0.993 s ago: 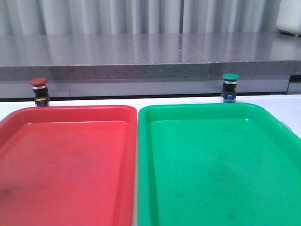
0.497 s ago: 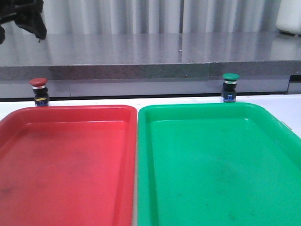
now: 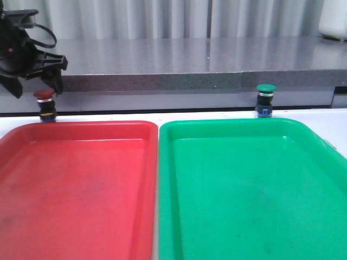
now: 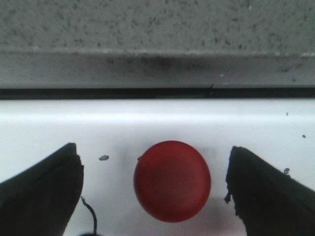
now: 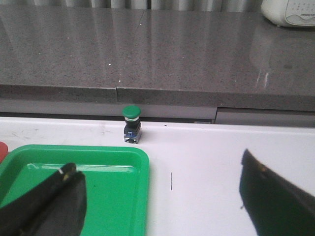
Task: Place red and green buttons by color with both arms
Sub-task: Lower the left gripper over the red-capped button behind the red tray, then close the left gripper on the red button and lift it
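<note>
The red button [image 3: 45,104] stands upright on the white table just behind the red tray's [image 3: 81,127] far left corner. My left gripper [image 3: 33,85] hangs right above it, open; in the left wrist view the red cap [image 4: 172,180] lies between the two fingers, with gaps on both sides. The green button [image 3: 265,100] stands behind the green tray's [image 3: 227,123] far edge. From the right wrist view the green button [image 5: 131,124] is well ahead of my open right gripper [image 5: 157,167], which holds nothing and does not show in the front view.
A grey stone ledge [image 3: 173,59] runs behind the table, close to both buttons. A white appliance [image 3: 333,19] sits at its far right. The two trays lie side by side and fill most of the near table.
The left arm has come down from the upper left corner of the front view to just above the red button. Both buttons stay put.
</note>
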`<state>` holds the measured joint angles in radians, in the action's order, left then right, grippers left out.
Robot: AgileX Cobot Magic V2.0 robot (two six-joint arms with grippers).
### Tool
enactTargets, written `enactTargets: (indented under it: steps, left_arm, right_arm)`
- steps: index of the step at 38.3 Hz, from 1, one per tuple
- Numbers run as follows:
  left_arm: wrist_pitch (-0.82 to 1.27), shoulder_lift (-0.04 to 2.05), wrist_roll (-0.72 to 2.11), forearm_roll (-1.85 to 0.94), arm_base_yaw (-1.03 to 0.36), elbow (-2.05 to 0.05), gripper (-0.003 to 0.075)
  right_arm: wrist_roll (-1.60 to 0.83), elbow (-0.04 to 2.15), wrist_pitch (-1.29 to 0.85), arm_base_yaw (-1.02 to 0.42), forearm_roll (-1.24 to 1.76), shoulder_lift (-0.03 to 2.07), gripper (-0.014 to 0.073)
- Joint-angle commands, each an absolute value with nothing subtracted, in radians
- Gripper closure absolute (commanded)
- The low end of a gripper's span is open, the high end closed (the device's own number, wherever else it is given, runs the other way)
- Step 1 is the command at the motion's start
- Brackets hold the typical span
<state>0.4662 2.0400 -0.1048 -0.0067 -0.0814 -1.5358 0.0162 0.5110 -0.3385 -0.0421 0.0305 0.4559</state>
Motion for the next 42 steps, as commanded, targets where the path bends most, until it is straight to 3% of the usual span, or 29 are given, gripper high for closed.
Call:
enactTargets:
  steps: [1,25,35,42]
  left_arm:
    - [0.431,1.998,-0.116,-0.02,-0.082,-1.573,0.0172]
    - [0.434,1.984,-0.116,-0.024,-0.082,-1.573,0.0608]
    - [0.543,1.808,-0.087,-0.024,-0.094,-1.561,0.0626]
    - [0.501,1.623,-0.084,-0.012,-0.165,-1.416,0.0625]
  right_arm:
    - [0.014,0.547,-0.267,-0.035,0.032,0.469,-0.0053]
    - [0.014,0.547,-0.267,-0.035,0.032,0.469,-0.0053]
    - [0.014,0.547,-0.267,-0.035,0.032,0.469,-0.0053]
    - [0.014,0.547,-0.267,-0.035,0.032,0.469,-0.0053]
